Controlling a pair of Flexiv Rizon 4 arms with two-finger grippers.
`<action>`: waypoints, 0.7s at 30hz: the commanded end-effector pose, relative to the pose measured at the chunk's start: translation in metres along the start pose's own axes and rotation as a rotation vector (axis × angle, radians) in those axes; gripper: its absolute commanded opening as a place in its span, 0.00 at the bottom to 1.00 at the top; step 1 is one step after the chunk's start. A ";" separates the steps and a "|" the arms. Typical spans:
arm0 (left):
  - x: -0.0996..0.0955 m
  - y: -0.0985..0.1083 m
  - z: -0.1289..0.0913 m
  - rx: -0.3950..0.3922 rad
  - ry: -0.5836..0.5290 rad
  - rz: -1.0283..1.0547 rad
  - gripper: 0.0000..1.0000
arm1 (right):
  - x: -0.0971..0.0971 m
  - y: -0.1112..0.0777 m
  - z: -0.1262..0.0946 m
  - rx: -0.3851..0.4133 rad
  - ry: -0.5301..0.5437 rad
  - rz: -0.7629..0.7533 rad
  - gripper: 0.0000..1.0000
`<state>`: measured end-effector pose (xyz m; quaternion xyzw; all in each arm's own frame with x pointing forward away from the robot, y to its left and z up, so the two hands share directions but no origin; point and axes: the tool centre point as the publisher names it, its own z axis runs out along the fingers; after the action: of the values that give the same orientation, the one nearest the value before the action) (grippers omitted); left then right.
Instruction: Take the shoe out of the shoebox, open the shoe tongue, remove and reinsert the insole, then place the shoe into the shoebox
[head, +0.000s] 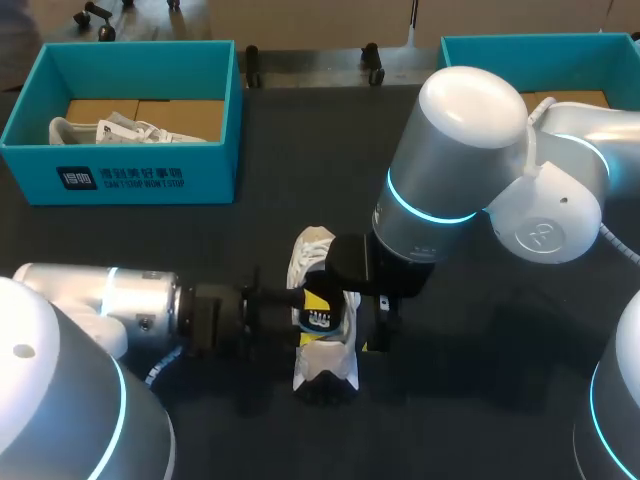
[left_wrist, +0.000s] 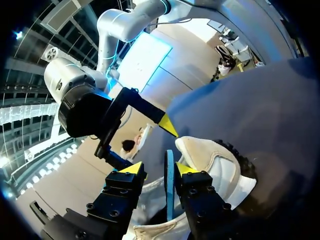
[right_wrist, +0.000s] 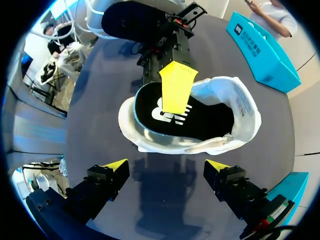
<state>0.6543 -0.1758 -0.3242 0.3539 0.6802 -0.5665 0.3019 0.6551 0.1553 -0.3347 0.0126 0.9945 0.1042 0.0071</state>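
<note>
Dark tabletop (head: 500, 400) lies under both my arms, and close in front of them rests the white shoe (right_wrist: 240, 107), out of any box, its opening turned toward my right gripper (right_wrist: 166, 166). That gripper hangs just short of the shoe with its fingers wide apart, touching nothing.

My left gripper (left_wrist: 158, 168) reaches into the shoe from the other side. Its fingers stand apart: the black insole (right_wrist: 210, 120), with its pale teal edge, sits between them against one finger (right_wrist: 176, 87), while the other is clear of it, so I am not clamped on it.

As I judge it, taking the shoe out is done and the tongue is laid open enough to show the insole. I am in the insole step, though I cannot tell whether it is coming out or going back in. Seating it flat and returning the shoe to a box are left.

Farther off, a teal shoebox (head: 120, 180) at my left holds a second white shoe (head: 110, 130). Another teal shoebox (head: 530, 45) stands at my right, mostly hidden behind my right arm.
</note>
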 end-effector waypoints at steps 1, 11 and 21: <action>-0.003 -0.004 -0.007 -0.011 0.020 0.002 0.38 | 0.001 0.001 0.001 0.002 -0.003 0.001 1.00; -0.003 0.001 -0.022 -0.014 0.070 0.018 0.41 | 0.001 0.001 0.001 0.002 -0.003 0.001 1.00; 0.003 -0.003 -0.048 -0.013 0.182 0.048 0.44 | 0.001 0.001 0.001 0.002 -0.003 0.001 1.00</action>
<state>0.6532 -0.1403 -0.3249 0.4095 0.6946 -0.5280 0.2665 0.6551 0.1554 -0.3347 0.0125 0.9945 0.1042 0.0071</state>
